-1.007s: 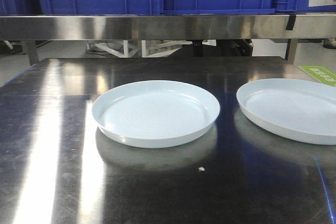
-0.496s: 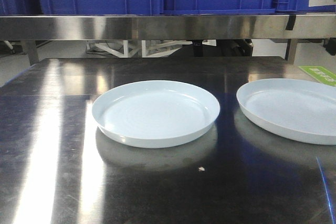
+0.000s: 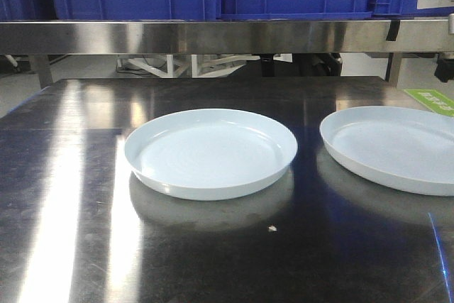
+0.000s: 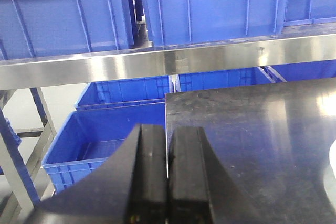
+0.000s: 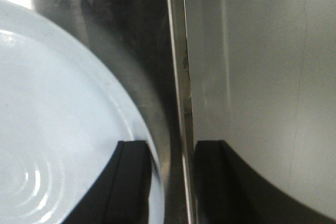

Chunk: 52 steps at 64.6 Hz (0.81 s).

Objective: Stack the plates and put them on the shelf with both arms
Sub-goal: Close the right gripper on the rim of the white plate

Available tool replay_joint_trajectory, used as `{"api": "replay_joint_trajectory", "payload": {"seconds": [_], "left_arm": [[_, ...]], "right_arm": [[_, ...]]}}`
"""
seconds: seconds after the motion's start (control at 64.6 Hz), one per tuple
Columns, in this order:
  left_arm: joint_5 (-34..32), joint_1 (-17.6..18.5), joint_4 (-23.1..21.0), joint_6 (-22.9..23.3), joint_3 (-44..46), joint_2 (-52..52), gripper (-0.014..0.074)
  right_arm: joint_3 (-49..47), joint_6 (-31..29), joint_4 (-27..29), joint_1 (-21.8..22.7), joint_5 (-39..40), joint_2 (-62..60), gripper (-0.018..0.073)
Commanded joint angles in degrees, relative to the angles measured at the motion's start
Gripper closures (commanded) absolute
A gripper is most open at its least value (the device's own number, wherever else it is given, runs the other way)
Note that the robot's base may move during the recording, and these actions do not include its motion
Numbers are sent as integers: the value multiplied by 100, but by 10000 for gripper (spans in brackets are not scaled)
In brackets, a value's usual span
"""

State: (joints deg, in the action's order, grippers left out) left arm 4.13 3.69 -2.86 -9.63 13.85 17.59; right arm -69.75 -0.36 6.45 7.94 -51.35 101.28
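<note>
The right end effector [image 5: 169, 153], jaws wide, straddles the rim of the right plate [image 5: 52, 129], which lies flat by the surface [image 5: 105, 24] edge. A shallow bite could let that glossy plate slip or skid off. The left end effector [image 4: 168, 135], pinched closed, hangs well away from it; the second plate [image 3: 211, 152] lies beside it, apart.
</note>
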Motion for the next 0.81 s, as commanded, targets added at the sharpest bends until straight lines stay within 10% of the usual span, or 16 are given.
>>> {"api": "replay_joint_trajectory", "payload": {"seconds": [0.0, 0.79], "left_arm": [[-502, -15, 5, 31, 170, 32, 516], [-502, -15, 5, 31, 170, 32, 516]], "right_arm": [[-178, -70, 69, -3, 119, -256, 241], [-178, -70, 263, -3, 97, -188, 241]]}}
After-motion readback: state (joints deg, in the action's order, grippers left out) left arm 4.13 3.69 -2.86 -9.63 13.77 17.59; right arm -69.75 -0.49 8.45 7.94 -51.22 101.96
